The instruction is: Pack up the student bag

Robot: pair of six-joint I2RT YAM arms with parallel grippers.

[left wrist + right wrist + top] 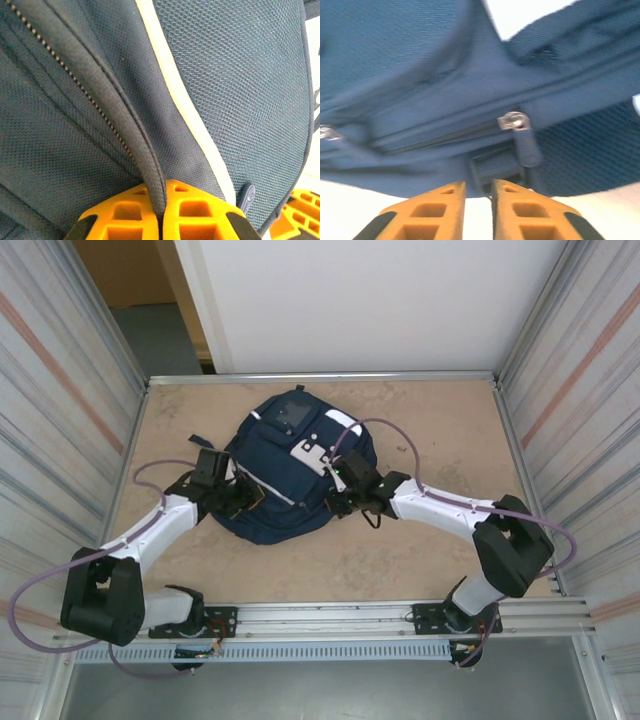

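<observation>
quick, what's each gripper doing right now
left gripper: shut on a seam ridge of the student bag
right gripper: slightly open, empty, below a zip pull

Left arm (150,530), right arm (450,508): white link shells, black joint housings, black bases. Lilac cable (150,464) loops off the left; matching cable (412,450) on the right. Left fingers (125,212), right fingers (432,210): orange, moulded square pockets, black outer corners.

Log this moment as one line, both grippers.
left gripper: shut on navy-blue fabric backpack fold | right gripper: slightly open, facing dark zip pull, holding nothing
</observation>
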